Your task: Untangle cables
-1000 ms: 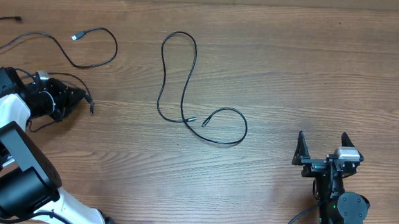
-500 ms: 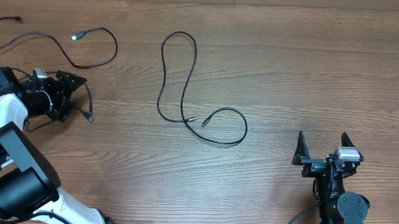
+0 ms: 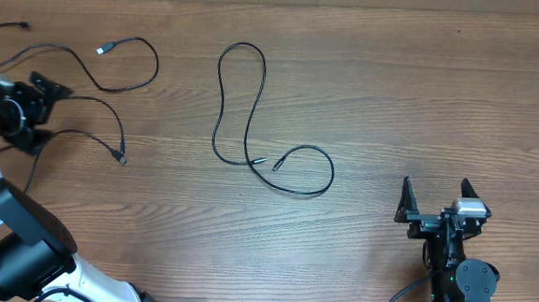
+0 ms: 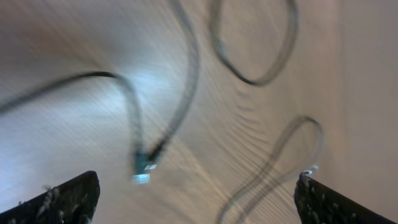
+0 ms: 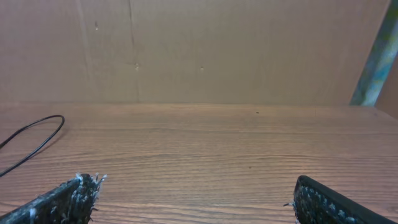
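Several thin black cables lie on the wooden table. One cable [image 3: 103, 113] arcs from the far left to a small plug [image 3: 121, 159]; in the blurred left wrist view that plug [image 4: 142, 172] lies ahead of the jaws. My left gripper [image 3: 49, 111] stands open at the table's left edge, holding nothing and apart from that cable. A second cable [image 3: 143, 73], with a silvery plug [image 3: 102, 49], curls at the back left. A third cable [image 3: 240, 102] loops across the middle. My right gripper [image 3: 435, 200] is open and empty at the front right.
A further cable end [image 3: 20, 26] lies at the far back left corner. In the right wrist view a cable arc [image 5: 37, 140] shows at left on bare wood, with a brown wall [image 5: 199, 50] behind the table.
My left gripper has opened, let go of the cable's plug end and drawn back to the left. The plug now rests on the table. The right arm has not moved.
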Robot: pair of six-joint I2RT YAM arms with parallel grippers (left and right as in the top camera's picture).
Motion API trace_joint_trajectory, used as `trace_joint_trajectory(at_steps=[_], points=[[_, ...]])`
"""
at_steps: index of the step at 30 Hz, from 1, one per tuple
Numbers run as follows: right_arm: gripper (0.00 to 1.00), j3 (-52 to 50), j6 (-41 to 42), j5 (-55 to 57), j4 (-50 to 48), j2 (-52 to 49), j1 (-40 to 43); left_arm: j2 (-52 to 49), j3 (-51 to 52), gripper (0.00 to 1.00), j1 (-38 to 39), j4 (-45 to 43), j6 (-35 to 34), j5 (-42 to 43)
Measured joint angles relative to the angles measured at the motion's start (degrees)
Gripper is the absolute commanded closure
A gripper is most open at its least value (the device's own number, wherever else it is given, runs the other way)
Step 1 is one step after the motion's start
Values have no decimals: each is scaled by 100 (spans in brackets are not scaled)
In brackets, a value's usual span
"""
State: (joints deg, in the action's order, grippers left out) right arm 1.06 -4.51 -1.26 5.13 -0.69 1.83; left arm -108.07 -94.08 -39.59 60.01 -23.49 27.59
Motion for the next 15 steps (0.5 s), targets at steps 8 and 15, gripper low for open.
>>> trace_joint_trajectory(at_steps=[8, 15], points=[[0, 0, 0, 0, 4, 0, 2, 7, -369, 0, -177, 726, -675, -1915], [0, 0, 2, 0, 2, 0, 2, 7, -251, 0, -772, 796, -1161, -2999]])
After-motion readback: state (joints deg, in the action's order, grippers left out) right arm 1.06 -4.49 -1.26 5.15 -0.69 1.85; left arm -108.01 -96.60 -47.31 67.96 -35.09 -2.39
